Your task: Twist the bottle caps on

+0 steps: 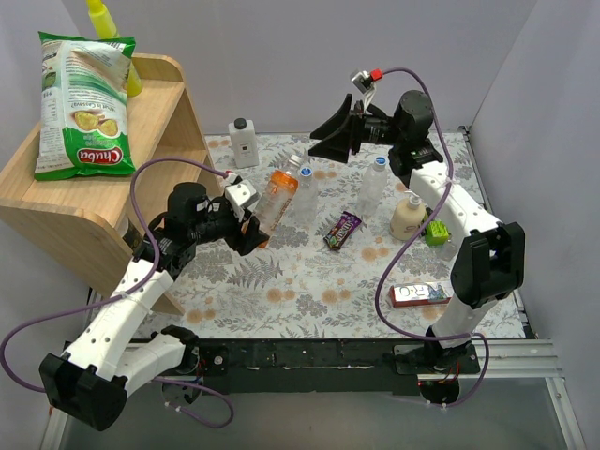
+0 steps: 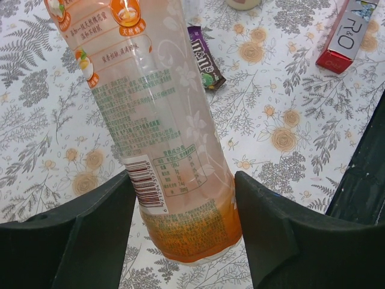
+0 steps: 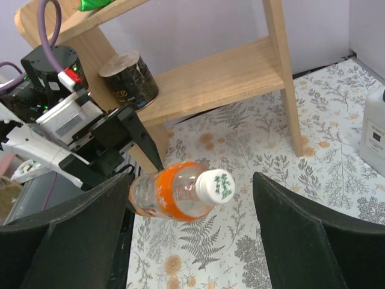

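My left gripper [image 1: 253, 231] is shut on the lower part of the orange bottle [image 1: 275, 200] and holds it tilted above the table. In the left wrist view both fingers [image 2: 271, 235] press the bottle [image 2: 162, 138]. A whitish cap [image 1: 292, 164] sits on its neck. In the right wrist view my right gripper [image 3: 191, 178] is wide open short of this cap [image 3: 215, 185] without touching it. In the top view the right gripper [image 1: 323, 141] hovers just beyond the bottle's top. Two clear bottles [image 1: 305, 195] [image 1: 373, 185] stand nearby, each with a blue cap [image 1: 307, 172] [image 1: 379, 161] on top.
A cream bottle [image 1: 408, 217], a green object [image 1: 437, 232], a candy packet [image 1: 342, 230] and a red-and-white box [image 1: 422, 293] lie on the floral table. A white square bottle [image 1: 244, 142] stands at the back. A wooden shelf [image 1: 112, 178] with a chips bag stands at left.
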Robot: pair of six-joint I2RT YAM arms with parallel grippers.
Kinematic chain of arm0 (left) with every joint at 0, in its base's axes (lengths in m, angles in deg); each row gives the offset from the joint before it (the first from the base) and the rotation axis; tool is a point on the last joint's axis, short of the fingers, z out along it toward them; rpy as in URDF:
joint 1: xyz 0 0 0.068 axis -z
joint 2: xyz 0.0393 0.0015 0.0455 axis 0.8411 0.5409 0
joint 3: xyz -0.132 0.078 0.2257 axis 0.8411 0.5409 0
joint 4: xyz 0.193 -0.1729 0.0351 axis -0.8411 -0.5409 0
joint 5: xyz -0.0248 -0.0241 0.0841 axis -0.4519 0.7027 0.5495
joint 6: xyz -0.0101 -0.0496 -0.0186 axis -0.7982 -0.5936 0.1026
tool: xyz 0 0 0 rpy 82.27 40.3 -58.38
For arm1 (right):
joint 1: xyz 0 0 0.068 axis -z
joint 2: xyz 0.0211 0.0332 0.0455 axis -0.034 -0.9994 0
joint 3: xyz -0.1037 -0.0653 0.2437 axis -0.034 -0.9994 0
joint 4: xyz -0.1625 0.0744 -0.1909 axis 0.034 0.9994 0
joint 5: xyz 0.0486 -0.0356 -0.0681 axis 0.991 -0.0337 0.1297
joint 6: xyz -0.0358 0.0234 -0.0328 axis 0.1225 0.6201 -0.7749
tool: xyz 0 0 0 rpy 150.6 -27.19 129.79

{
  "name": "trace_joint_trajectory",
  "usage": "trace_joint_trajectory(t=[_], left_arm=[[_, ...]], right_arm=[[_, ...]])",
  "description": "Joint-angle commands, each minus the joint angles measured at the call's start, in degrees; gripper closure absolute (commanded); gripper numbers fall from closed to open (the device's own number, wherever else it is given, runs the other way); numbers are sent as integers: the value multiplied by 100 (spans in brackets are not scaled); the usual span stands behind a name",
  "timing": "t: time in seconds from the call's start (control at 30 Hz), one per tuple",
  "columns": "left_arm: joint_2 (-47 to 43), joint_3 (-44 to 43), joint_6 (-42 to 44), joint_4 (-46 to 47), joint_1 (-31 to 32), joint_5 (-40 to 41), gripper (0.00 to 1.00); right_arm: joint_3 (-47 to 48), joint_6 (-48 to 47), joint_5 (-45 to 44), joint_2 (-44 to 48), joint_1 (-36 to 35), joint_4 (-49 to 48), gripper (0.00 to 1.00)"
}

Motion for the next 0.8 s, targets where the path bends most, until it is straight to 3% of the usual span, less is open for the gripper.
trace_joint_trajectory(t=[0.0,0.37,0.77], left_arm=[[-178,-177,431,72,90,-349,100],[-117,-335,492,160,327,-297,100],[-73,-335,457,335,363,-138,100]], right_arm=[[374,228,-223,-70,-30,48,11],[251,184,-513,-158,-135,944,11],[32,157,-636,-106,-267,1279,16]])
